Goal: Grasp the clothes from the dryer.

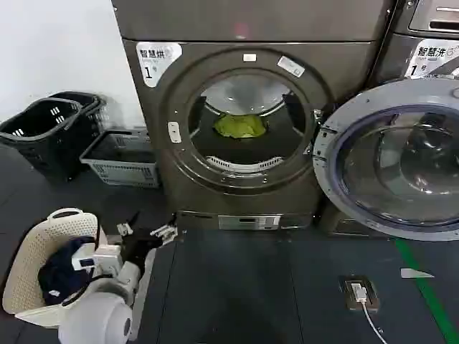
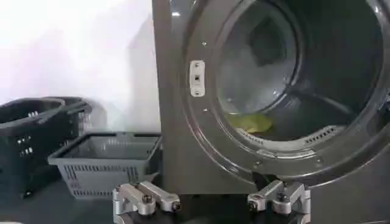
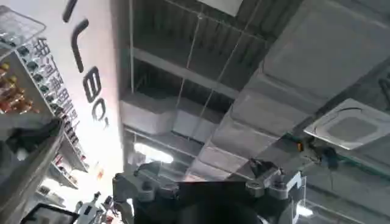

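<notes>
The dryer [image 1: 244, 115] stands straight ahead with its round porthole open. The clothes [image 1: 240, 125], a small yellow-green bundle, lie on the drum floor just inside. In the left wrist view the clothes [image 2: 250, 123] sit low in the drum of the dryer [image 2: 177, 91], behind the rim. My left gripper [image 1: 147, 231] hovers low over the floor, in front of the machine's lower left corner and well short of the opening. It is open, with nothing between the fingers [image 2: 146, 199]. My right gripper [image 3: 210, 189] points up at the ceiling, open and empty.
Two black baskets [image 1: 50, 129] and a grey basket [image 1: 122, 158] sit left of the dryer by the wall. A cream basket [image 1: 29, 251] holding dark blue cloth is beside my left arm. A silver-rimmed glass door [image 1: 391, 161] stands open on the right. A floor socket [image 1: 357, 292] lies ahead.
</notes>
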You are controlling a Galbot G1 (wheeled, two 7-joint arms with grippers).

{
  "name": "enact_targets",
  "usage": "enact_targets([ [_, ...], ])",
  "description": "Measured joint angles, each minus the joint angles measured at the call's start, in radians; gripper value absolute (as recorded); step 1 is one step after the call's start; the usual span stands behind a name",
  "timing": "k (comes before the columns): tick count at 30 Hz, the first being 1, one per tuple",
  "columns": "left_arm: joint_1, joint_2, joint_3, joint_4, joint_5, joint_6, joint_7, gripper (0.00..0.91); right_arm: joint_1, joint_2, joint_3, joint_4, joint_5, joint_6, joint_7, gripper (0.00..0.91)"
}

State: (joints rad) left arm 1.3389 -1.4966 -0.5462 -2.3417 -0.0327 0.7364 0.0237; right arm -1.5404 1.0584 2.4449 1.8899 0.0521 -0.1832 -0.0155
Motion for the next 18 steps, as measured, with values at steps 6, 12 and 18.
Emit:
enact_targets([
  [6,0.0,-0.001,0.003,0.0,0.0,0.0,0.001,0.907,0.003,0.004,-0.022,-0.011,0.005,0.029,0.0,0.907],
  [12,0.003,0.0,0.004,-0.006,0.003,0.0,0.002,0.907,0.01,0.003,-0.031,-0.018,0.01,0.041,0.003,0.907],
  [18,0.003,0.0,0.005,-0.01,0.003,0.0,0.003,0.907,0.01,0.003,-0.034,-0.022,0.016,0.045,0.009,0.907],
])
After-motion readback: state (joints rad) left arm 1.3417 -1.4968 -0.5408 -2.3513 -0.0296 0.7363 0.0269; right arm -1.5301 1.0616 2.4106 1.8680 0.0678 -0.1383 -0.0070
